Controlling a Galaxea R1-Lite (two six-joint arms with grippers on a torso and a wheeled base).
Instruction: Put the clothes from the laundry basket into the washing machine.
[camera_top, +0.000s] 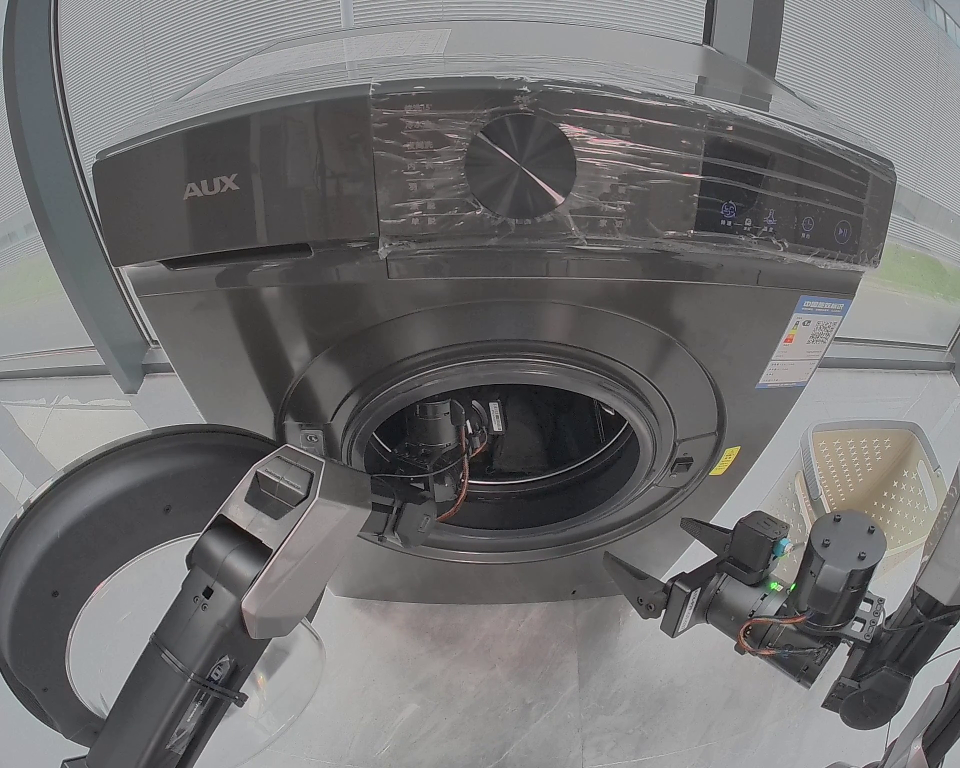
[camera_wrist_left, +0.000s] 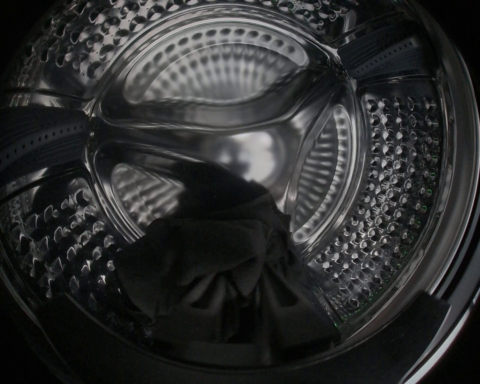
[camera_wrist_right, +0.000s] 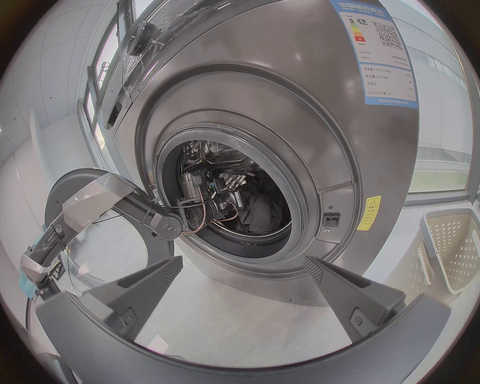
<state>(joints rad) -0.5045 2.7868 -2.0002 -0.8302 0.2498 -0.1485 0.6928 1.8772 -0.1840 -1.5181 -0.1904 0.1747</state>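
Washing machine (camera_top: 520, 300) has its door (camera_top: 100, 520) swung wide open to its left, and the left pincer (camera_top: 460, 425) is poked in through the opening, but honestly I can't tell how far open that one is. The dark clothes (camera_wrist_left: 215, 270) are bunched up at the bottom of the machine's drum (camera_wrist_left: 390, 165). The right pincer (camera_top: 650, 545) hangs just in front of the machine, low and right of the opening, spread wide with nothing in it, and the laundry basket (camera_top: 870, 470) sits on the floor beside the machine's right side.
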